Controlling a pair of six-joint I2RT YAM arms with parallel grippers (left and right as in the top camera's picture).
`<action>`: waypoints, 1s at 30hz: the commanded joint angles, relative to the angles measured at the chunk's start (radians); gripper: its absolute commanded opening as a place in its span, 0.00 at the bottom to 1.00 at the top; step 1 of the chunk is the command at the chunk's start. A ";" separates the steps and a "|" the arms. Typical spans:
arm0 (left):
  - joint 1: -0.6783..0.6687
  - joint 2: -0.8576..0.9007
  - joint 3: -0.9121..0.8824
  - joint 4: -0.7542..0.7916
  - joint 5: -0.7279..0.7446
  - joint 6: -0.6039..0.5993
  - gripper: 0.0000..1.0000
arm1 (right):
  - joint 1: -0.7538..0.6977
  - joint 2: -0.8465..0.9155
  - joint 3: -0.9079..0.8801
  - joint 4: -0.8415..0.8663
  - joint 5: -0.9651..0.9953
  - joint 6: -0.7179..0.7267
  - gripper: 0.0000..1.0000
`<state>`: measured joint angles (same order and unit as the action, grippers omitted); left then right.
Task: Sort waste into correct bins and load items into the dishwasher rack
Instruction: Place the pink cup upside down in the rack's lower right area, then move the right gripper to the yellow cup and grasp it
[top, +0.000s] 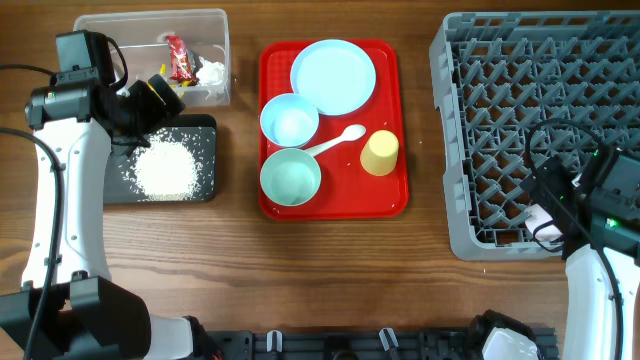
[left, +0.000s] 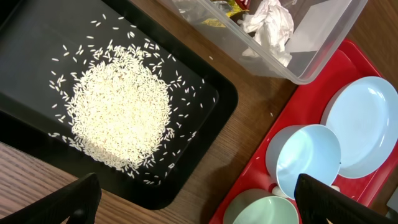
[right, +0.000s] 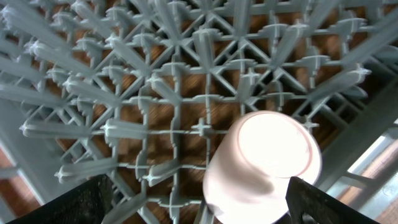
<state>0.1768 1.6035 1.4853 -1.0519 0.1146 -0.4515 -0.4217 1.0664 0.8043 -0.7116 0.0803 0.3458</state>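
The clear tub (top: 150, 22) at the back left holds a red wrapper (top: 180, 57), a yellow wrapper (left: 238, 6) and a crumpled tissue (top: 210, 72). The rice heap (top: 163, 168) lies in the black tray (top: 205, 125). My left gripper (top: 165, 95) hovers open and empty over the tray's far edge (left: 199, 208). The pale blue plate (top: 333, 76), blue bowl (top: 290, 120), green bowl (top: 290, 177), white spoon (top: 335, 142) and yellow cup (top: 380, 152) sit on the red serving tray (top: 395, 200). My right gripper (top: 555, 205) is open over the grey rack (top: 500, 100), with the white cup (right: 267, 155) lying on the pegs below its fingers (right: 202, 205).
Bare wooden table shows between the black tray and the red serving tray, and between that tray and the rack. In the left wrist view the tub (left: 311, 62) stands close to the black tray (left: 37, 37) and the serving tray (left: 298, 106).
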 joint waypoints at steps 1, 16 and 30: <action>-0.003 -0.006 0.009 0.000 0.008 -0.009 1.00 | 0.003 -0.018 0.063 -0.029 -0.081 -0.058 0.92; -0.003 -0.006 0.009 0.000 0.008 -0.009 1.00 | 0.003 0.177 0.090 -0.071 -0.047 0.050 0.85; -0.003 -0.006 0.009 0.000 0.008 -0.009 1.00 | 0.354 0.168 0.580 -0.272 -0.328 -0.199 0.85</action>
<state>0.1768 1.6035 1.4853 -1.0515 0.1177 -0.4515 -0.2192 1.1851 1.2743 -0.9825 -0.2207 0.1768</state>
